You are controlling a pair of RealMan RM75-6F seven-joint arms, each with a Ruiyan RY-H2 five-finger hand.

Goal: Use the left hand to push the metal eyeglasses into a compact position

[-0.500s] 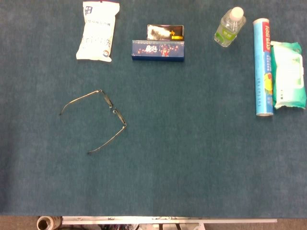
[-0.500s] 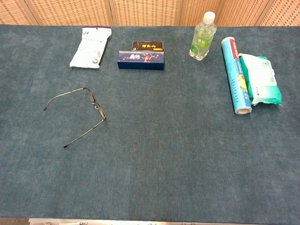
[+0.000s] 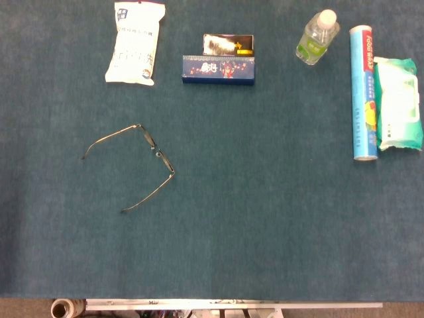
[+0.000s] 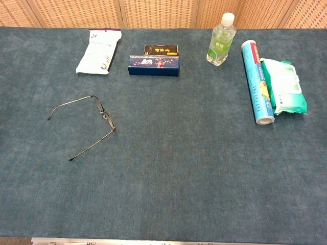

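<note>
The metal eyeglasses (image 3: 157, 154) lie on the blue-green table cover at the left of the middle, seen in the chest view too as the eyeglasses (image 4: 104, 116). Both thin temples are swung out and point toward the left, slanting toward the near side. Neither hand shows in the head view or the chest view.
Along the far edge lie a white packet (image 3: 134, 43), a dark blue box (image 3: 219, 68) with a black box (image 3: 228, 44) behind it, and a clear bottle (image 3: 317, 37). A blue food-wrap roll (image 3: 363, 93) and a green wipes pack (image 3: 397, 104) sit at the right.
</note>
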